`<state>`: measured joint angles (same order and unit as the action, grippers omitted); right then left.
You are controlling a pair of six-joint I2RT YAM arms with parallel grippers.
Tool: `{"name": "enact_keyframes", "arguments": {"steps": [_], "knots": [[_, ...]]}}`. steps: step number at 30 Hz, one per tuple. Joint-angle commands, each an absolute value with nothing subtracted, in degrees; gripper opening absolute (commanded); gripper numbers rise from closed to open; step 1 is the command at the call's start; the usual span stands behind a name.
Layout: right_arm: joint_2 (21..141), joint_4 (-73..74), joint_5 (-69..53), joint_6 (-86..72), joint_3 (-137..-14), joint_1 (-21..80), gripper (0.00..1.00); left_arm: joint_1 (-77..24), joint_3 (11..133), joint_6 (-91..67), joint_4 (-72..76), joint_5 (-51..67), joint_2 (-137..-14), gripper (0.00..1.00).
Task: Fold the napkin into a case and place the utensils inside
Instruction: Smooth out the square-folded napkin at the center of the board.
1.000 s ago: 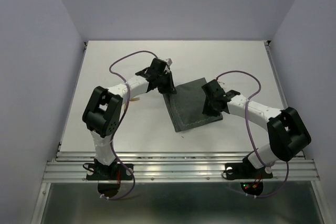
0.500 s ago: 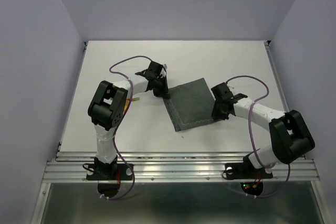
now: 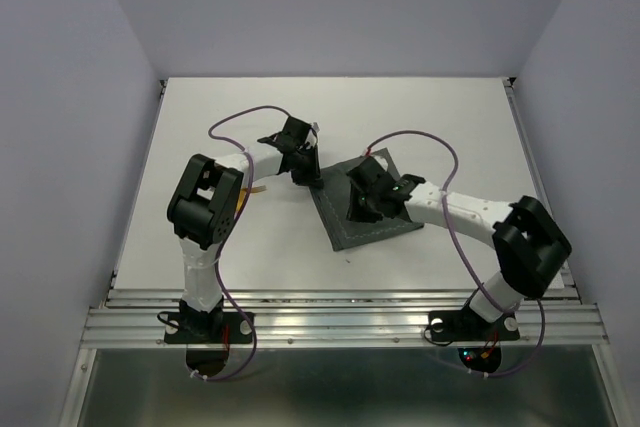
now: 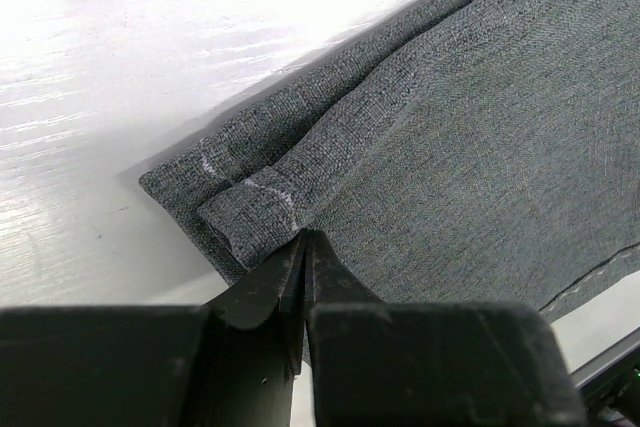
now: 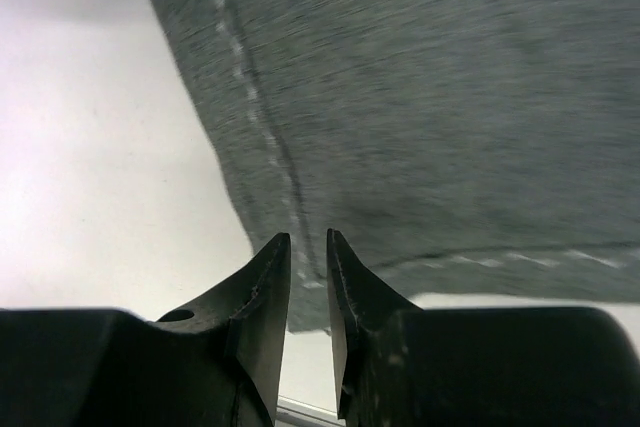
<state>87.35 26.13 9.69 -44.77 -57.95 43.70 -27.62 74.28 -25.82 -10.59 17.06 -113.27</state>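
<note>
Now the left gripper [image 4: 305, 239] is pinching the doubled corner of the napkin [image 4: 470, 137], probably to anchor it on the table [image 3: 220, 237], while the right gripper [image 5: 308, 247], fingers [image 5: 260, 282] slightly apart, is hovering over its hem.

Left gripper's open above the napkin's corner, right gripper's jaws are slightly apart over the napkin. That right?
Not quite. The left gripper isn't open: the left wrist view shows its jaws shut on the folded corner of the napkin. The rest stands: the right gripper has its jaws slightly apart over the napkin.
</note>
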Motion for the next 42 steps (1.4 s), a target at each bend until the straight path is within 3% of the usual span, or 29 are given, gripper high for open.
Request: {"name": "enact_keyframes", "arguments": {"steps": [1,8,21,34,42], "knots": [[93.6,21.0,6.2,-46.8,-61.9,46.7,0.27,-27.2,76.1,-24.3,-12.7,16.2,-109.6,0.13],[98.6,21.3,7.7,-48.0,-57.9,46.7,0.27,-27.2,76.0,-23.7,-12.8,16.4,-110.7,0.13],[87.9,29.0,16.1,-48.8,-56.5,46.7,0.28,-27.2,76.6,-23.2,-12.9,16.7,-111.1,0.13],[99.1,26.5,17.1,-47.9,-59.2,46.1,0.28,-27.2,75.5,-22.9,-13.0,17.4,-109.5,0.13],[90.5,27.4,17.4,-51.0,-49.8,46.1,0.29,-27.2,74.6,-22.2,-13.0,17.4,-108.9,0.13]]}}
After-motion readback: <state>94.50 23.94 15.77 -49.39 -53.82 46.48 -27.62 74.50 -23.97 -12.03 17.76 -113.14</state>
